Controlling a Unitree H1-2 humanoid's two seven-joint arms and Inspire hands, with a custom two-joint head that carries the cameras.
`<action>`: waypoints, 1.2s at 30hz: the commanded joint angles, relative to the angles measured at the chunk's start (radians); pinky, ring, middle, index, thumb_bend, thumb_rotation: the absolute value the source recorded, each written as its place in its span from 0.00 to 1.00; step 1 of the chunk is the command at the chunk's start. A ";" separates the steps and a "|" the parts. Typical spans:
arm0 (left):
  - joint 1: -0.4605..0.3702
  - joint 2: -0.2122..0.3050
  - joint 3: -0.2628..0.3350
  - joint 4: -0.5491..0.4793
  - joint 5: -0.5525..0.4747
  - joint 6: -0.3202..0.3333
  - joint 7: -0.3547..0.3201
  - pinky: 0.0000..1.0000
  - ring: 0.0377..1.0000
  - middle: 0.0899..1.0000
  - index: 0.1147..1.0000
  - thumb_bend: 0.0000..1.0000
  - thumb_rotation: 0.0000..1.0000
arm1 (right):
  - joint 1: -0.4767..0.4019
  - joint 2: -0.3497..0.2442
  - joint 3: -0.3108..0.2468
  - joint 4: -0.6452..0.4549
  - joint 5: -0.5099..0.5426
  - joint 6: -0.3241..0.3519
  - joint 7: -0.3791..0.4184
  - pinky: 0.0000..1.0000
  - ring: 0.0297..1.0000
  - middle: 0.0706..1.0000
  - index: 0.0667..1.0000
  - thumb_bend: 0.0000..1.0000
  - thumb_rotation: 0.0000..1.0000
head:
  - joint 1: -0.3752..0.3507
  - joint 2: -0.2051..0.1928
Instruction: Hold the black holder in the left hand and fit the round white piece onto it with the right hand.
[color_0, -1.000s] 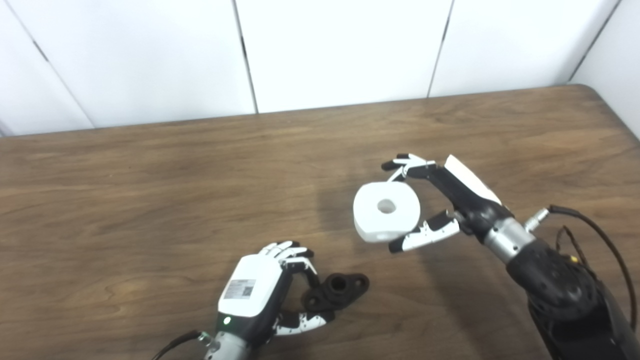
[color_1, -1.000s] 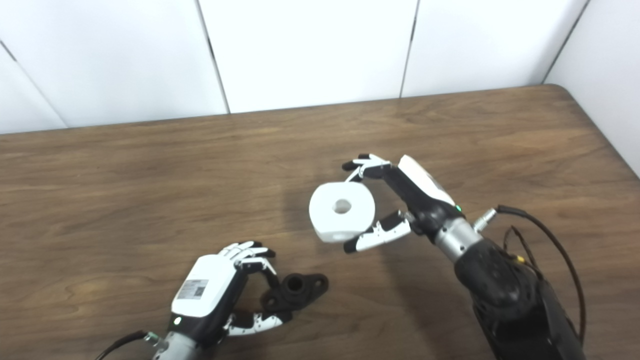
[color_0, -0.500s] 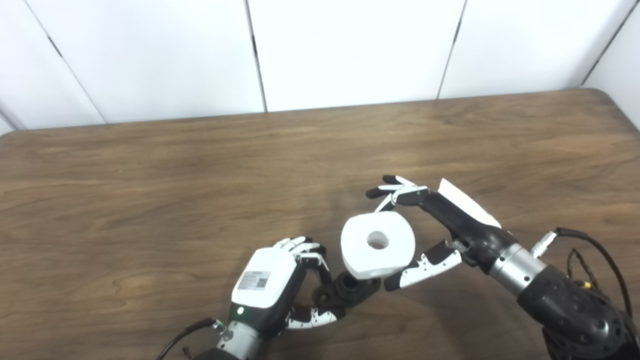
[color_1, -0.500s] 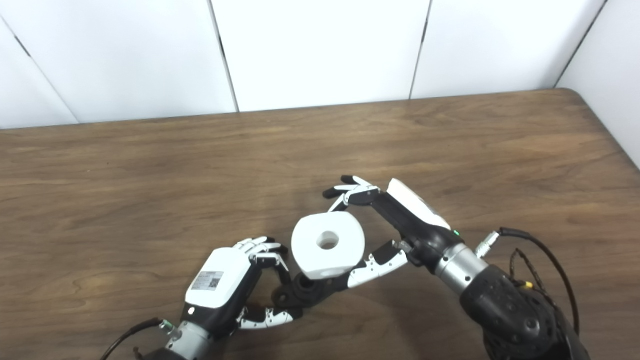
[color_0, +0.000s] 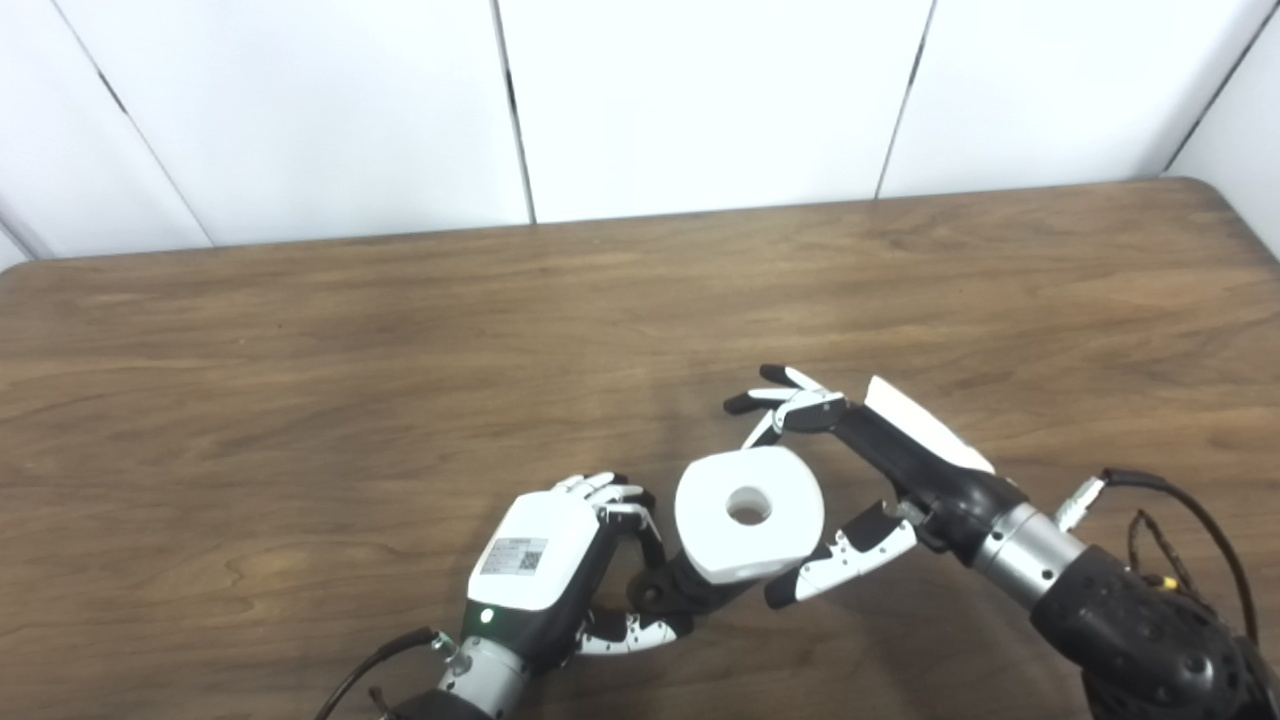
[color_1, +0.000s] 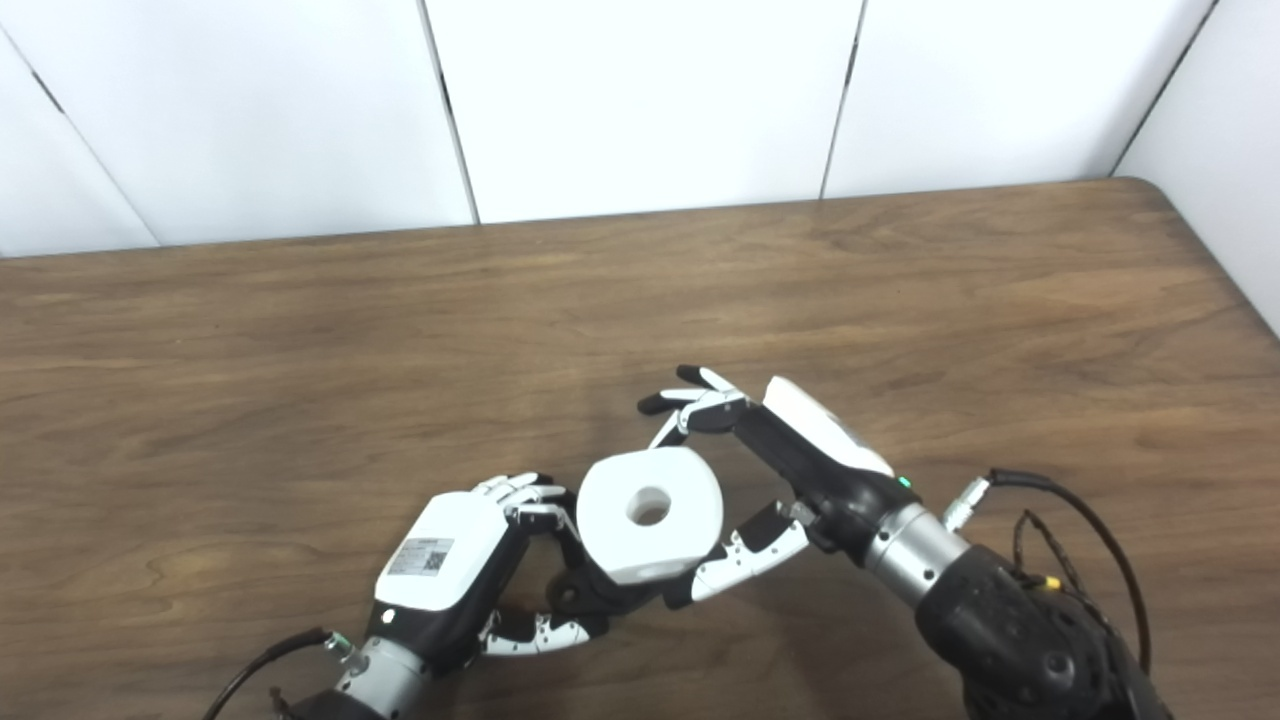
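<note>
Both head views bright and evenly lit; light diffuse, apparently from above. White wall panels (color_0: 700, 100) near overexposed, seams still visible. Wooden table (color_0: 300, 350) shows soft sheen across the middle, grain readable throughout, no hard glare. Shadows soft-edged: a faint dark patch on the wood behind the round white piece (color_0: 749, 513), darker shade under the right hand (color_0: 880, 470) and forearm, small shade beneath the left hand (color_0: 545, 565). White piece top face nearly blown out, little surface detail. Black holder (color_0: 690, 592) loses detail in shadow. Overall slightly soft, compression smear on fingertips. Far table edge bows mildly, suggesting lens distortion.
</note>
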 joint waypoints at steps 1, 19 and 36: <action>0.030 0.003 -0.011 0.025 0.002 0.032 -0.062 0.86 0.87 0.77 0.42 0.52 0.06 | -0.006 0.005 -0.001 -0.012 -0.013 -0.063 -0.033 0.90 0.98 0.83 0.45 0.52 0.15 | 0.000 0.002; 0.028 -0.012 -0.021 0.029 0.023 0.030 -0.062 0.85 0.86 0.77 0.42 0.52 0.06 | 0.019 0.051 0.007 0.064 -0.043 -0.199 -0.078 0.88 0.97 0.83 0.45 0.52 0.14 | 0.031 0.000; 0.023 -0.028 -0.025 0.032 0.031 0.038 -0.064 0.85 0.87 0.77 0.42 0.52 0.06 | 0.032 0.073 0.027 0.072 -0.033 -0.205 -0.079 0.88 0.98 0.83 0.45 0.52 0.14 | 0.053 0.007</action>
